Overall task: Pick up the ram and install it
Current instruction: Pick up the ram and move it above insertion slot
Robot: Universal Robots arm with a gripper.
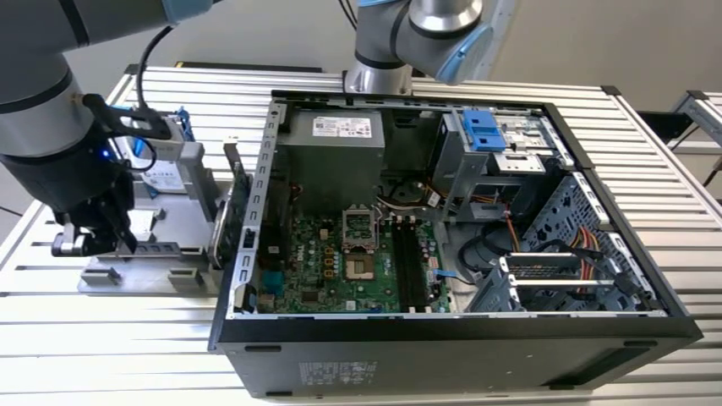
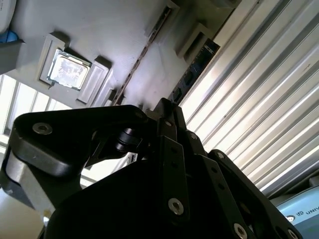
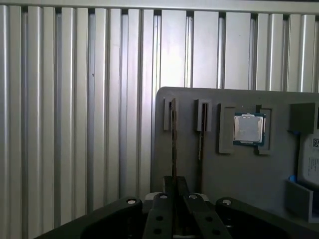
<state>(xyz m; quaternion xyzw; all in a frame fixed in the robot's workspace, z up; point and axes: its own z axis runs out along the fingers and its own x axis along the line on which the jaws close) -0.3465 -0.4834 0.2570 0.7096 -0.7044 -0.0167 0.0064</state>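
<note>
Your gripper (image 3: 174, 183) sits low over the grey holder (image 3: 244, 179), on the exterior view's left of the open case (image 1: 451, 355). Its fingers are drawn nearly together, pinching the ram (image 3: 173, 142), which stands on edge in the holder's slot beside a second stick (image 3: 201, 137).
</note>
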